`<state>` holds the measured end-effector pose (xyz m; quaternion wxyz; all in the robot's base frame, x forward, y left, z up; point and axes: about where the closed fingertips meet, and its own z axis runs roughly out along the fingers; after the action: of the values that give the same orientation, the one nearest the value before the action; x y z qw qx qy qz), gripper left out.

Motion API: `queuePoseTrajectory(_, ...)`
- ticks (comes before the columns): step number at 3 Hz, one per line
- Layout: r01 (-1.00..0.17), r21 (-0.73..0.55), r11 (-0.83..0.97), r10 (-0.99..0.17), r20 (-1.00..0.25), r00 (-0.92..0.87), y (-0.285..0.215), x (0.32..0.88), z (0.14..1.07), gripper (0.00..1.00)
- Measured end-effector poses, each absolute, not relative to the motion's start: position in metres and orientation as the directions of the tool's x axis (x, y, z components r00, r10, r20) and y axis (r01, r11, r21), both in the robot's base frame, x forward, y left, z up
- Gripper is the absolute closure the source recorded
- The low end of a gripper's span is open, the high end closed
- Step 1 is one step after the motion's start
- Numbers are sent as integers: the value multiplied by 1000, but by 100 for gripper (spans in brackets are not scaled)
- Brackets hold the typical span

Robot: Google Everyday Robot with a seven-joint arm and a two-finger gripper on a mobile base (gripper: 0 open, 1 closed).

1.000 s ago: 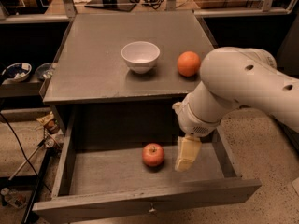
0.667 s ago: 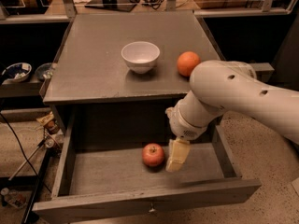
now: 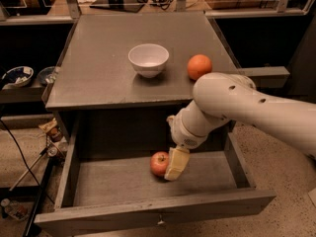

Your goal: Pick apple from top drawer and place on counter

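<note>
The apple (image 3: 159, 163), small and red, lies on the floor of the open top drawer (image 3: 113, 181), near its middle. My gripper (image 3: 175, 166) hangs down inside the drawer from the white arm (image 3: 232, 107). It sits right against the apple's right side, low near the drawer floor. The counter (image 3: 98, 73) is the grey cabinet top above the drawer. The arm covers the right rear part of the drawer.
A white bowl (image 3: 148, 59) and an orange fruit (image 3: 199, 66) stand on the counter. The drawer's front panel (image 3: 158, 212) and side boards wall in the apple. Cables and clutter lie on the floor at the left (image 3: 29, 172).
The arm has swung left inside the drawer. The gripper has moved from well right of the apple to right beside it. The apple has not moved.
</note>
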<state>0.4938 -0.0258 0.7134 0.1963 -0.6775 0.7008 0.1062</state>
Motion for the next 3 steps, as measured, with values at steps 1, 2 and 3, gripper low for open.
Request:
queuePoseTrajectory(1,-991,-117,59,-908,-419,-5,-26,494,713,0)
queuePoseTrajectory(2,-993,-98,59,-899,-438,-10,-14,495,693,0)
queuePoseTrajectory(3,-996,-59,61,-887,-460,-27,1,492,644,0)
